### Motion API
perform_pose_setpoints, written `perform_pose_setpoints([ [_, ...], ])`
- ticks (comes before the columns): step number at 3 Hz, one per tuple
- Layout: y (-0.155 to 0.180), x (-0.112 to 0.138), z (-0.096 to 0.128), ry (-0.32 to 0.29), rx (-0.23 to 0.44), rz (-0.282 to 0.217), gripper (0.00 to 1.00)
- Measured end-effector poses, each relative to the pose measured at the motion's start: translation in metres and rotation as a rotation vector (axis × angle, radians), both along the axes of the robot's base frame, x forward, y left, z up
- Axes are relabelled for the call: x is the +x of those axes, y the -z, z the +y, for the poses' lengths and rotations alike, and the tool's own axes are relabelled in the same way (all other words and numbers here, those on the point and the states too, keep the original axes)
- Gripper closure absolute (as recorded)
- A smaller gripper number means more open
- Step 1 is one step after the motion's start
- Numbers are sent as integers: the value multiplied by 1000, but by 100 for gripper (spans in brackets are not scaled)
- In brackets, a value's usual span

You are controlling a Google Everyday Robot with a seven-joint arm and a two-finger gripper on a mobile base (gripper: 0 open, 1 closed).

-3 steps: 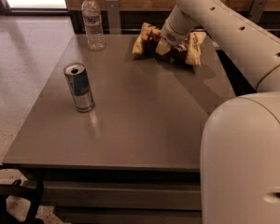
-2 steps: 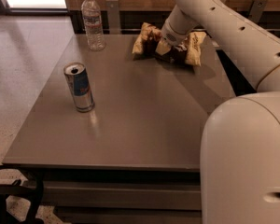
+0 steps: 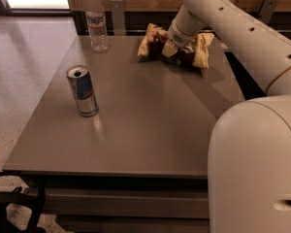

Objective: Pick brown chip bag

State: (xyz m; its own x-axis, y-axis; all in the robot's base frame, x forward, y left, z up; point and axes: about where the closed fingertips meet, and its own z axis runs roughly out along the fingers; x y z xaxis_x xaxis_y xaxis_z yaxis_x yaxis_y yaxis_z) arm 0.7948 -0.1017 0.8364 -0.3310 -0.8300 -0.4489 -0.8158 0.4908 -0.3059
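The brown chip bag (image 3: pixel 155 39) lies at the far side of the grey table (image 3: pixel 136 130), dark brown in the middle with pale yellow ends. My gripper (image 3: pixel 172 51) is down on the bag's middle, reaching in from the right on the white arm (image 3: pixel 233 28). The wrist hides much of the bag's centre.
A blue and silver drink can (image 3: pixel 82 91) stands upright on the left part of the table. A clear water bottle (image 3: pixel 97 25) stands at the far left corner. A wooden wall with a dark ledge runs behind the table. My white base (image 3: pixel 254 169) fills the lower right.
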Motion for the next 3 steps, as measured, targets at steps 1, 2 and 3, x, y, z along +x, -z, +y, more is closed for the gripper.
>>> perform_pose_setpoints([
  [1, 0, 0, 0, 0, 0, 0, 100],
  [2, 0, 0, 0, 0, 0, 0, 100],
  [3, 0, 0, 0, 0, 0, 0, 100],
])
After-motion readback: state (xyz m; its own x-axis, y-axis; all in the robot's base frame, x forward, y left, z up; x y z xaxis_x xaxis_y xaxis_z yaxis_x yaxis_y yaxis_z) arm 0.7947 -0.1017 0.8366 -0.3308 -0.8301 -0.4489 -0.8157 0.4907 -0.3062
